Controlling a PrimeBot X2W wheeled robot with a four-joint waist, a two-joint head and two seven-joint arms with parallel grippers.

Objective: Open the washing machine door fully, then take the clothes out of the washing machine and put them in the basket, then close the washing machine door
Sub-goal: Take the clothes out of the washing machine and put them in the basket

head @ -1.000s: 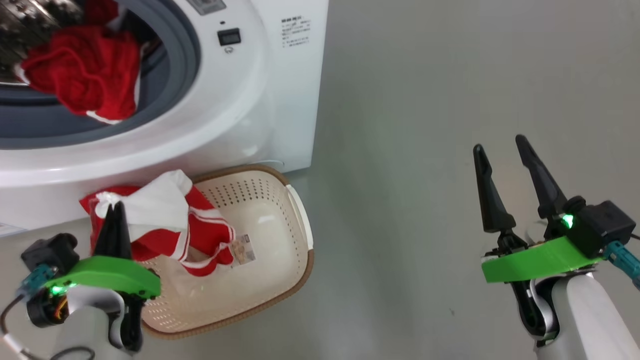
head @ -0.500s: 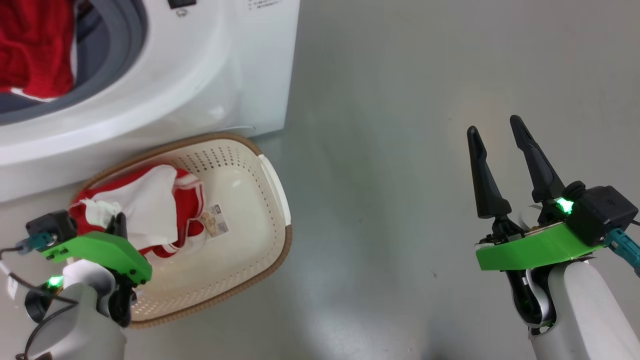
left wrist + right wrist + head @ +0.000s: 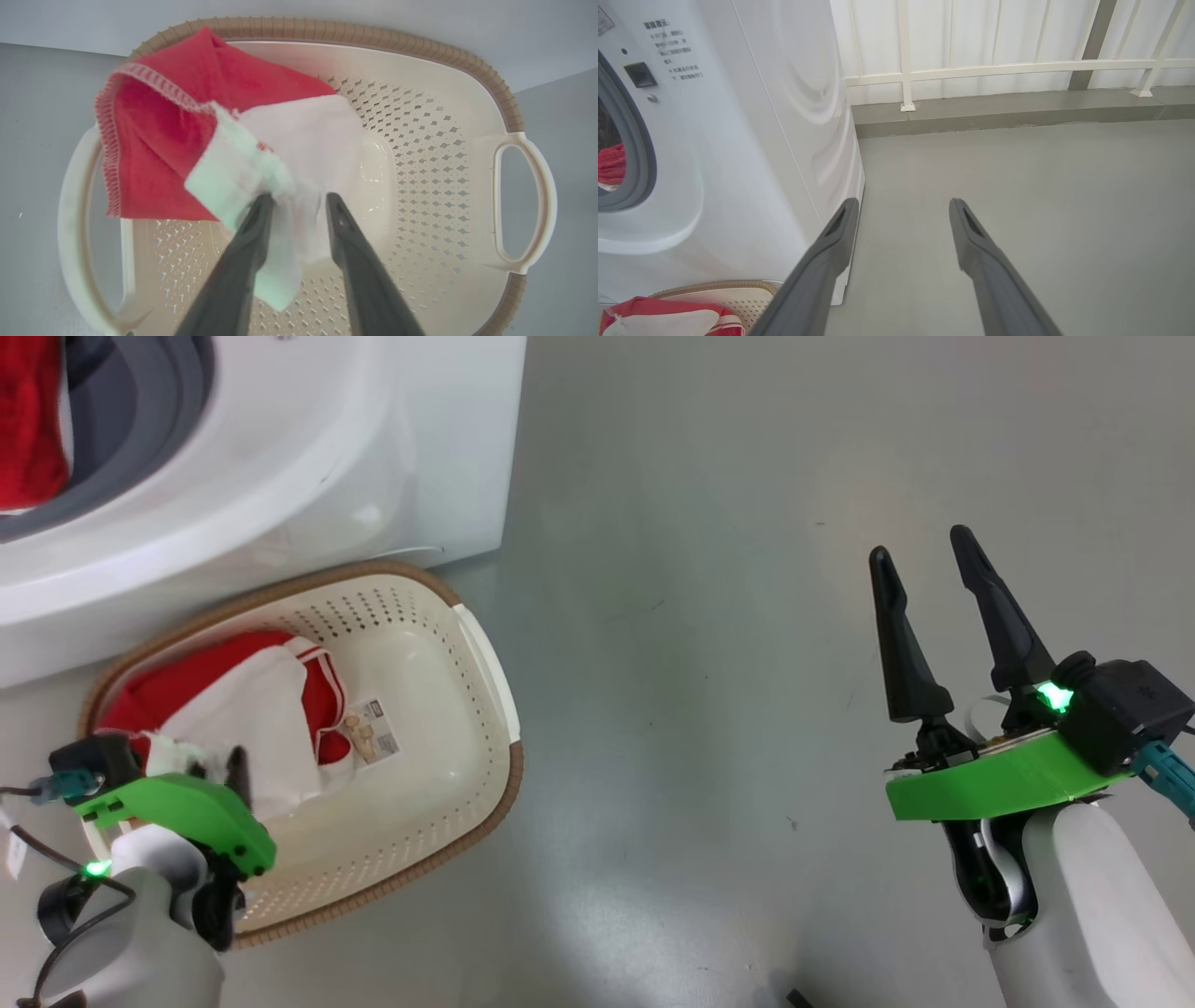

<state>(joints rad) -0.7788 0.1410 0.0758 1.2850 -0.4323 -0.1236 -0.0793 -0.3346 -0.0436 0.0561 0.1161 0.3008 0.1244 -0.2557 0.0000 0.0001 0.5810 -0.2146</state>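
A red garment with a white panel [image 3: 233, 700] [image 3: 187, 140] lies in the left half of the cream basket [image 3: 485, 803] [image 3: 373, 37], which stands on the floor against the washing machine [image 3: 327, 457] [image 3: 761, 140]. My left gripper [image 3: 217, 765] [image 3: 299, 198] hangs low over the basket, open, with the white fabric still between its parted fingers. More red clothes [image 3: 28, 420] [image 3: 611, 163] sit in the drum behind the grey gasket [image 3: 140, 411]. My right gripper [image 3: 920, 555] [image 3: 901, 205] is open over bare floor, far right of the basket. The washing machine door is out of view.
Grey floor [image 3: 700, 663] stretches to the right of the machine and the basket. In the right wrist view a white railing [image 3: 994, 70] and a low kerb run along the back, and the basket's rim [image 3: 719, 287] shows at the lower left.
The head camera has tilted down, so the machine slid up and left. My left gripper lowered the garment into the basket and its fingers parted. The right arm moved down a little.
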